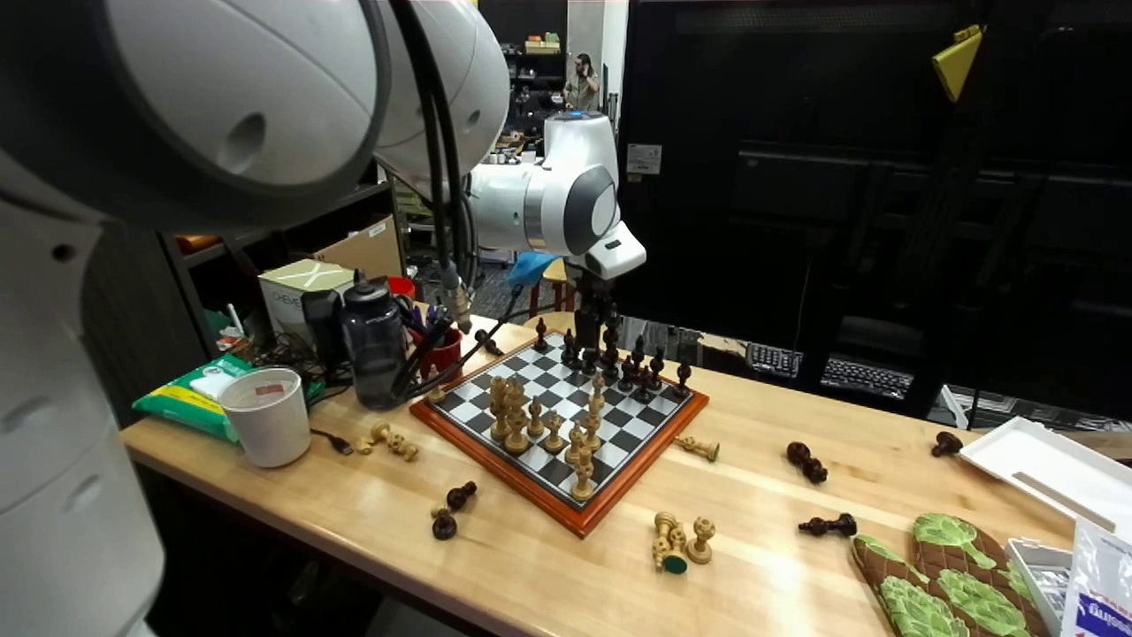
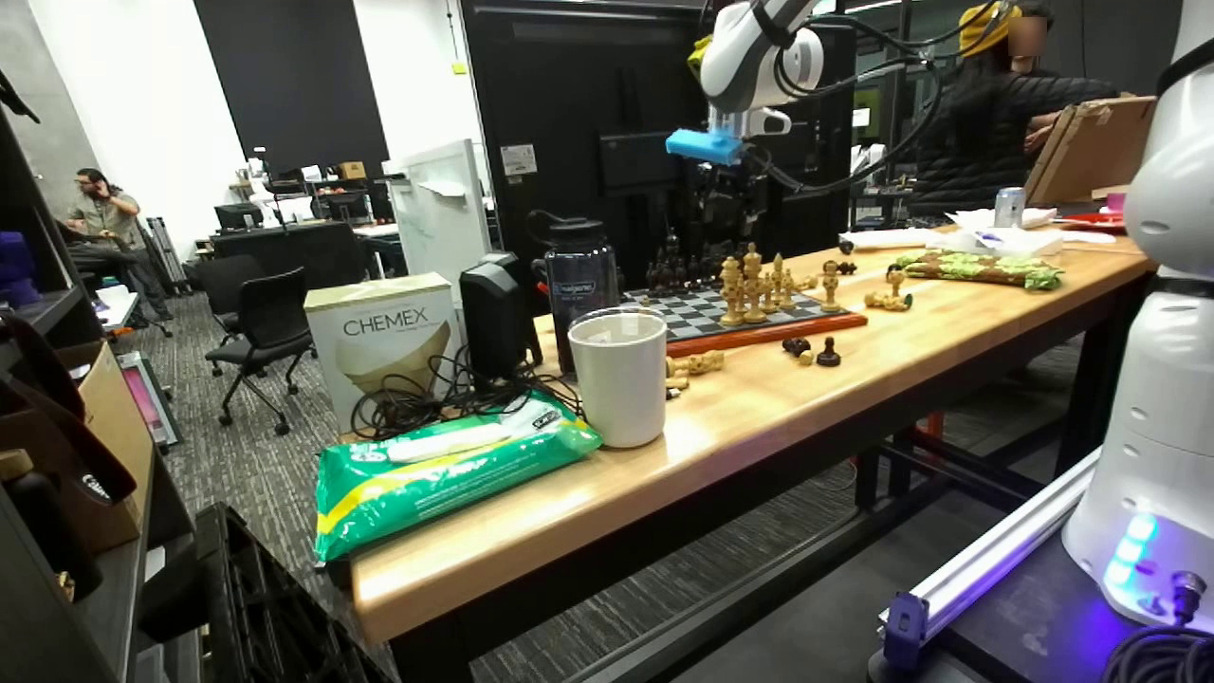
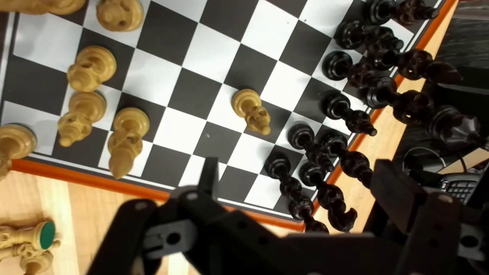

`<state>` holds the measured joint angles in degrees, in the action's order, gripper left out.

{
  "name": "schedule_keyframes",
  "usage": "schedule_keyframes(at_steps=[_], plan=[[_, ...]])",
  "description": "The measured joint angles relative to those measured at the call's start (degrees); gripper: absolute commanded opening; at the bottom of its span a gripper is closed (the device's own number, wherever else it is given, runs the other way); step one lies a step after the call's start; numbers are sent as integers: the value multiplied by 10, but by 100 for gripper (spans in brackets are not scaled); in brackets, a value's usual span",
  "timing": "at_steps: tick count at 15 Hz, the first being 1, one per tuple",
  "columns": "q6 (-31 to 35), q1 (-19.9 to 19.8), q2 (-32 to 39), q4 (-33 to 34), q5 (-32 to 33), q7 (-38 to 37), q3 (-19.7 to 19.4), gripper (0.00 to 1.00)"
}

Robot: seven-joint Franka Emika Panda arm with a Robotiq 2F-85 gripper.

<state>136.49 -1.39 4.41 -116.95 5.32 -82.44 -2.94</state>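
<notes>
Wrist view: apparently at the approach stage near dark chess pieces (image 3: 358,121) on the chessboard (image 3: 191,90), with gripper (image 3: 301,181) spread wide apart at lower right, probably needing careful centring next.

The wrist view faced down onto the chessboard (image 3: 195,90) at close range; both exterior views looked across the wooden table (image 1: 765,584) from farther off, sharing the chessboard.

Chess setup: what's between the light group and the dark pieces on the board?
One lone light-wood pawn, with bare chessboard squares on either side; shows in the wrist view.
</notes>
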Motion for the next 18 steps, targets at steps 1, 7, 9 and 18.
schedule_keyframes(at_steps=[1,7,9,18], plan=[[8,0,0,-5,-1,3,0,100],[40,0,4,-31,-8,20,-1,100],[43,0,8,-34,-15,26,-2,100],[42,0,26,-39,-23,42,-10,100]])
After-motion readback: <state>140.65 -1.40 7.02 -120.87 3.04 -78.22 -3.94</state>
